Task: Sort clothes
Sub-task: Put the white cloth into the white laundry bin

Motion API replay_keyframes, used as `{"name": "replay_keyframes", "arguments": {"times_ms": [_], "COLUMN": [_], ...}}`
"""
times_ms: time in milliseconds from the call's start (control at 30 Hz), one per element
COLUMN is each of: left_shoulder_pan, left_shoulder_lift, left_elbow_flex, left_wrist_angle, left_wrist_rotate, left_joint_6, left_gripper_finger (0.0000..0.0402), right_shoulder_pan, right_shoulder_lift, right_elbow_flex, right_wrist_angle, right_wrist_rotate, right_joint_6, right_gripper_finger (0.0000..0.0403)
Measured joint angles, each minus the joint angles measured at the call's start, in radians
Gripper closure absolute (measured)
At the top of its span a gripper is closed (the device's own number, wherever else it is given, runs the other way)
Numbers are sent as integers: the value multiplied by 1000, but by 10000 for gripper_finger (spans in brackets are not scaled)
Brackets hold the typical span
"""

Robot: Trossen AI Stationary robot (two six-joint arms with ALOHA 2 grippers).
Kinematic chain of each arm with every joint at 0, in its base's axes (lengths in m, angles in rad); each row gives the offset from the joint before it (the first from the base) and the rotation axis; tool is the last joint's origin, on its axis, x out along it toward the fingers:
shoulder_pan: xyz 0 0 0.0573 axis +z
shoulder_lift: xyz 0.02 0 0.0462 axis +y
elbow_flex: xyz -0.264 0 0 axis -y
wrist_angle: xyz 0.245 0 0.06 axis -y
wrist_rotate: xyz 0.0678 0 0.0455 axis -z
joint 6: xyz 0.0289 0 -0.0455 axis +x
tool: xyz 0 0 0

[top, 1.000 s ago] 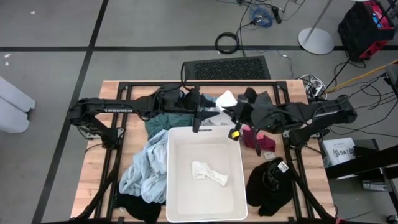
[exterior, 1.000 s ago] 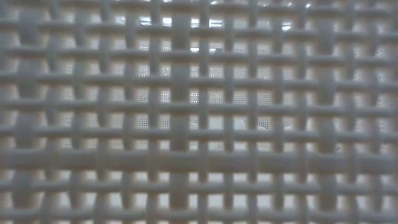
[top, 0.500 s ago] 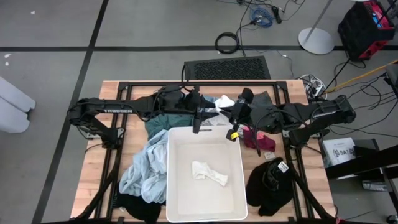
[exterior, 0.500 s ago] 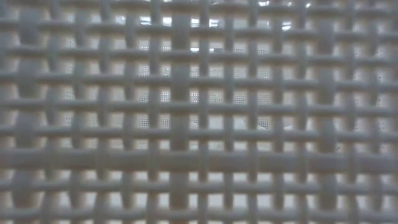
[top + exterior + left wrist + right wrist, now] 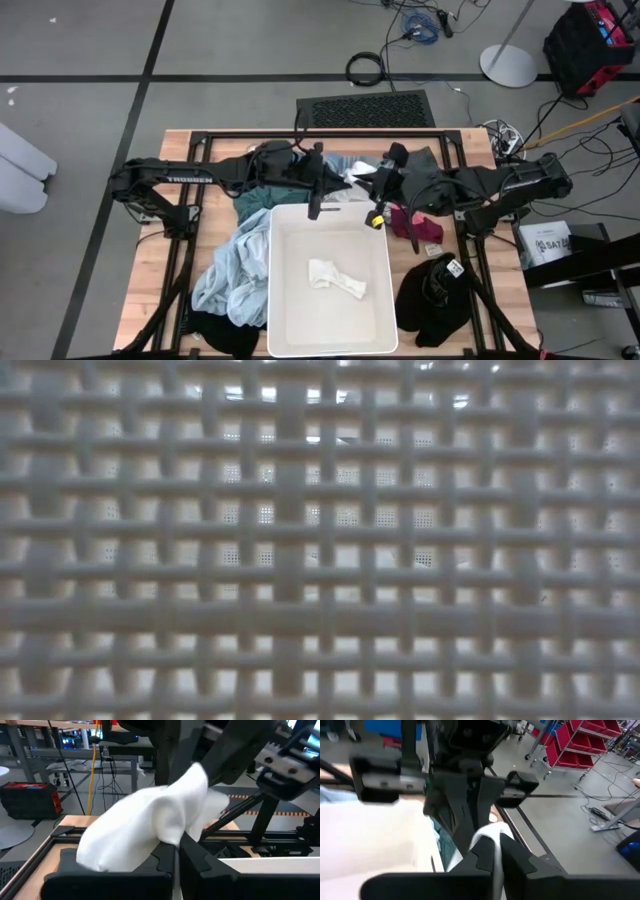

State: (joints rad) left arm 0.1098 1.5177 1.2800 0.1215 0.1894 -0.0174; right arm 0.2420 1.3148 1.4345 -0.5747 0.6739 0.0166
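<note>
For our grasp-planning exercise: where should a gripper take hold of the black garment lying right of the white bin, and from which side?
Pinch the raised folds mid-heap of the black garment, straight down from above: it lies crumpled on the table, no edge hanging free. Both the left gripper and right gripper now grip the white cloth.

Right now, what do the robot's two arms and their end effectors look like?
Both arms are dark, near-black jointed links. The left arm carries white TROSSEN lettering along its long link. The left end effector has two slim black fingers; the right end effector shows a small yellow mark near its tip. Black angular fingers fill the right wrist view.
</note>
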Motion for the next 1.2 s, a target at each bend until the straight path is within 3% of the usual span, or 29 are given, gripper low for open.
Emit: {"name": "replay_keyframes", "arguments": {"times_ms": [167, 333, 567, 833, 967, 1200], "left_shoulder_pan": [0, 7, 33, -10, -71, -192], "left_shoulder_lift": [-14, -43, -129, -240, -269, -276], "left_elbow_flex": [0, 0, 0, 0, 0, 0], "left_wrist_angle": [-2, -5, -7, -5, -5, -37], "left_wrist_rotate": [-21, -62, -91, -90, -86, -73], "left_joint_6": [0, 17, 25, -24, -30, -83], "left_gripper_finger": [397, 397, 397, 397, 397, 397], "right_shoulder_pan": [0, 0, 3, 3, 3, 3], "right_shoulder_lift": [-5, -39, -146, -234, -256, -261], "right_elbow_flex": [0, 0, 0, -27, -83, -215], "right_wrist_angle": [-70, -161, -355, -572, -603, -612], "right_wrist_rotate": [0, 0, 1, 10, 1, -59], "right_joint_6": [4, 44, 242, 539, 670, 766], "right_gripper_finger": [352, 290, 221, 207, 206, 206]}}
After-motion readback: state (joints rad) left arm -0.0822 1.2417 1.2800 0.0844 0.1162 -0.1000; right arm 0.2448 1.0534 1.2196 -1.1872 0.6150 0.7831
